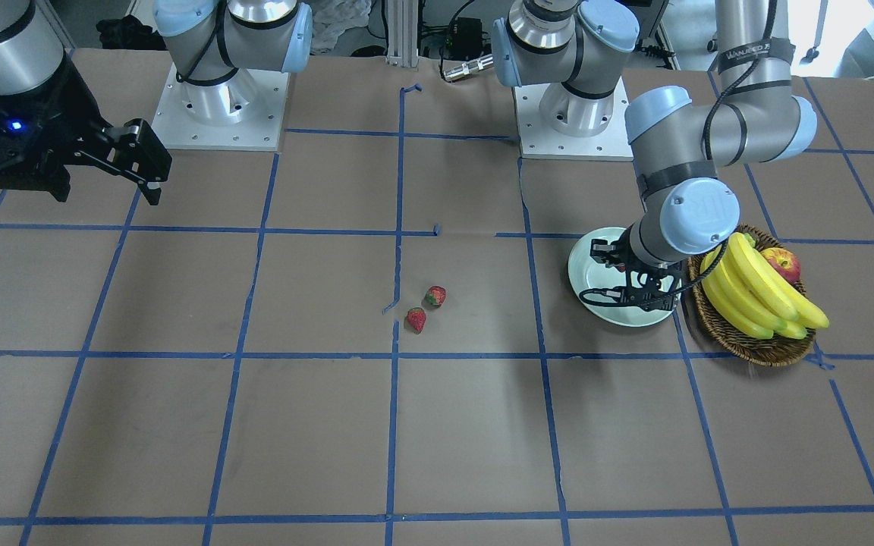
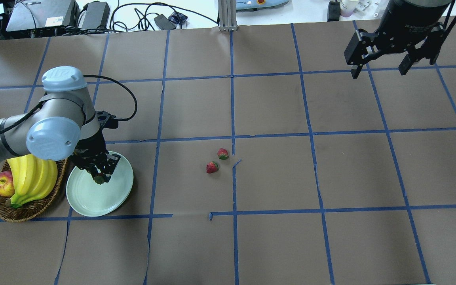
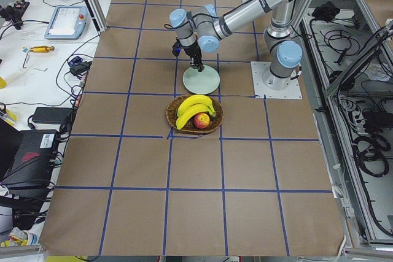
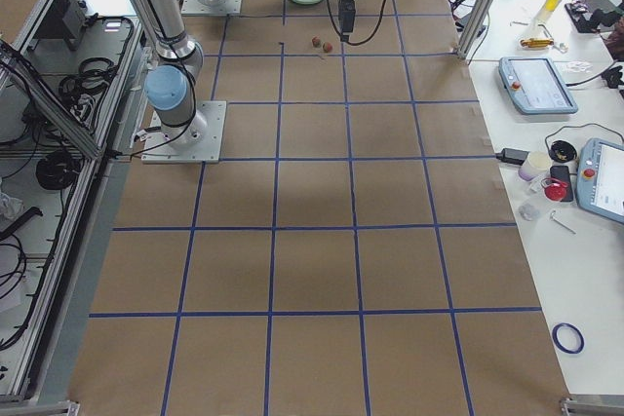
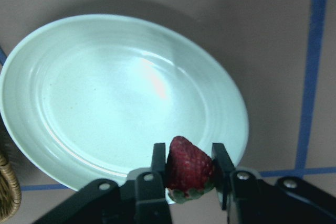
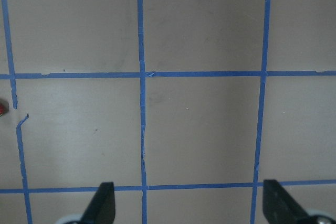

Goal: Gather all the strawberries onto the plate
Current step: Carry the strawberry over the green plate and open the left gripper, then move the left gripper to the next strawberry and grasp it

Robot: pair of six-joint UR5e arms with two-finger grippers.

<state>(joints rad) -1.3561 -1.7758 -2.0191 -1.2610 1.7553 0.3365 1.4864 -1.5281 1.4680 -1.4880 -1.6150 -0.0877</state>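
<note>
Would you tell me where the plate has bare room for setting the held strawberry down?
The whole plate is bare; the left gripper holds a strawberry above it. Only the edge bordering the basket of bananas is crowded.

A robotics lab: a bench (image 2: 275, 245) gridded in blue tape (image 2: 232, 118), bolted-down robot arms (image 1: 218, 38), teach pendants (image 4: 534, 85) (two, on a side table (image 4: 585, 270)) and loose cables (image 2: 125, 16).

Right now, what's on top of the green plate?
Nothing lies on the plate where it shows. The left tool holds a strawberry above it, hiding a bit of the rim.
</note>
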